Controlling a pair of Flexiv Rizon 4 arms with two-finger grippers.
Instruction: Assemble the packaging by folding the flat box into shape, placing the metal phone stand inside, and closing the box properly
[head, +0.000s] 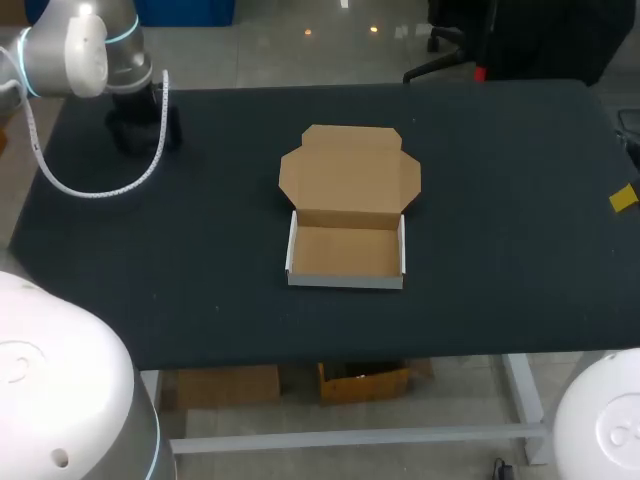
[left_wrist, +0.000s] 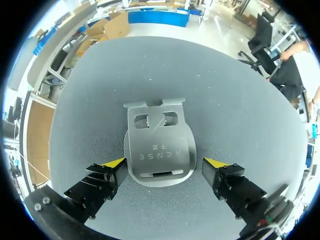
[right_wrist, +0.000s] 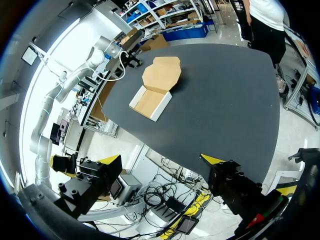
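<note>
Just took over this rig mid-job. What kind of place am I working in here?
Probably a robot lab test bench rather than a packing line: a dark matted table carrying one open-lidded cardboard box and a metal phone stand, with the left gripper hanging open over the stand.

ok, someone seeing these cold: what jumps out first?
The cardboard box sits in the middle of the black table, already folded into a tray and empty, with its lid laid open on the far side. At the far left corner, the left gripper hangs open over the metal phone stand, which lies between its fingers, not gripped. The right gripper is open and empty, off the table's edge.
</note>
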